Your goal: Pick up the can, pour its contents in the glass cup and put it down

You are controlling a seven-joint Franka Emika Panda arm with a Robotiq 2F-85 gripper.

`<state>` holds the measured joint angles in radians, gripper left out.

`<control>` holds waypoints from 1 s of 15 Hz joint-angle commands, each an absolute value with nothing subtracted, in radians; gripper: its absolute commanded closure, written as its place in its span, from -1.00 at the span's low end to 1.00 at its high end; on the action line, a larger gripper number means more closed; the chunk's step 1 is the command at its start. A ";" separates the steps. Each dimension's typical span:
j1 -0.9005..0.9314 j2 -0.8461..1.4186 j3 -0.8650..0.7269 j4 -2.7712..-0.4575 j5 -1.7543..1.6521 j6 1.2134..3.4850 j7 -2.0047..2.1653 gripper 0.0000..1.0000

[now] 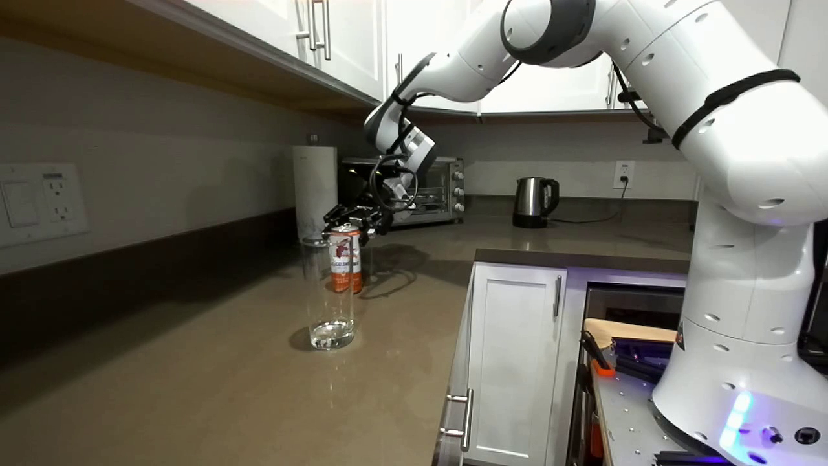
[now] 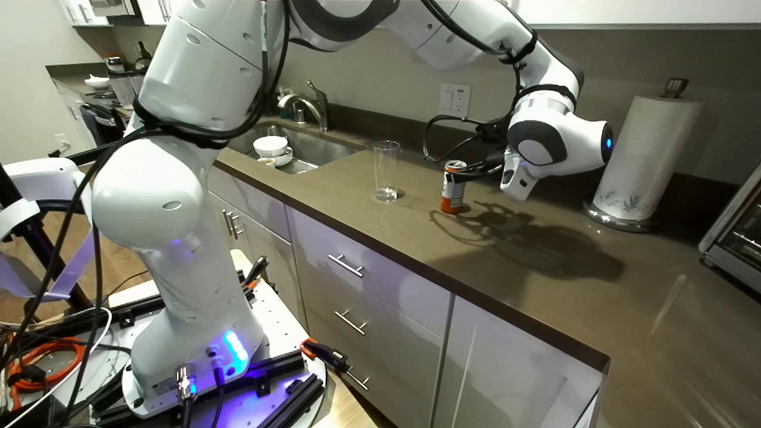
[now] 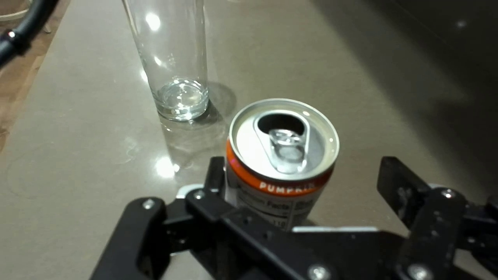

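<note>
- Wrist view: to be seen, upright on the countertop (image 3: 295,54), an opened can (image 3: 282,163), with the drinking hole (image 3: 281,121) on the side away from the gripper (image 3: 303,175).
- As for the gripper: spread wide, with fingers (image 3: 216,175) at both sides of the can and no pinch on it; just beside it with one finger, clearly apart with the other. Impossible to judge about touch on the nearer side.
- In an exterior view, the glass cup (image 2: 386,171) upright near the can, apart from it.
- Seemingly just before the grasp, with no lifting, pouring or putting down done yet.
- Expect thin metal walls: light if almost empty, noticeably heavier if full. No way to judge the filling, hidden under the lid (image 3: 286,140).
- Expect also a smooth, rather slippery surface, and easy denting under a too strong squeeze. So, better close gently, only firmly enough against sliding.
- Take hold of the printed side wall, in the upper half but below the top orange band (image 3: 286,188), not on the lid. Before closing, better centre the gripper on the can, to avoid tipping it with the nearer finger.
- Keep upright during lifting, to avoid spilling.
- Treat the glass cup as stiff but fragile: tilt slowly above its mouth, without any knock against the edge.
</note>
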<state>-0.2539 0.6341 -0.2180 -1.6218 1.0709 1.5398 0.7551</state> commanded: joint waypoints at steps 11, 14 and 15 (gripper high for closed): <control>-0.236 0.593 -0.200 -1.678 1.076 1.527 0.776 -1.00; -0.231 0.592 -0.194 -1.678 1.073 1.528 0.773 -1.00; -0.229 0.592 -0.193 -1.678 1.073 1.528 0.773 -1.00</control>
<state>-0.2380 0.6268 -0.1934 -1.6432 1.0708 1.5324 0.7551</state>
